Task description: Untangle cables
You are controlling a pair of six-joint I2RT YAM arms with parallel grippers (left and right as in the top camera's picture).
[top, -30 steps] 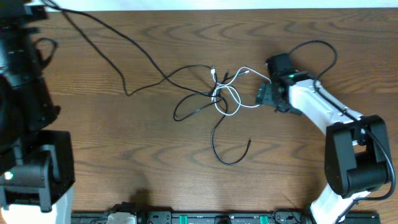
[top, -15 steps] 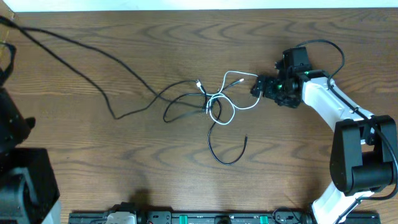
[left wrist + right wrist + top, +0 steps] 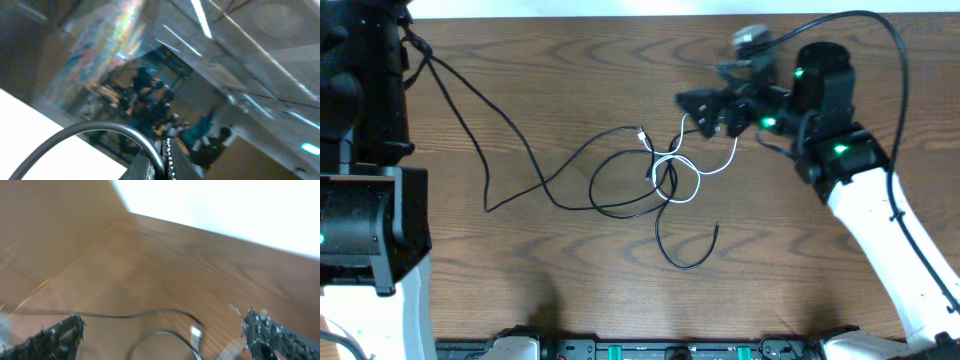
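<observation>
Had the left gripper (image 3: 161, 164) with its fingers pinched together on a long black cable (image 3: 486, 200), going by the left wrist view, where a dark cord arched up and curved back down into the narrow slot between them. Saw only a blurred room and ceiling lights behind that pinch. Could not pick out those fingers from overhead, among the dark bulk of the left arm (image 3: 360, 200) at the far left corner. Found two black strands fanning from that corner down to the table (image 3: 570, 290): one dipping to a low bend left of centre and rising to a small pale plug (image 3: 640, 132) at the knot (image 3: 665, 170), the other sweeping lower into a wide loop under the knot. Had the right gripper (image 3: 162, 332) raised above the table, fingers (image 3: 57, 336) spread wide apart and nothing between them. Saw through that gap a black strand and a small white plug (image 3: 196, 331) lying on the wood below. Found the white cable (image 3: 720, 166) just beside and under the right gripper in the overhead view, looping left into the knot near the table's middle and crossing the black loops. Found a second black cable (image 3: 682, 263) trailing out of the knot toward the near edge and curling into a hook, its free end off to the right and apart from the rest
</observation>
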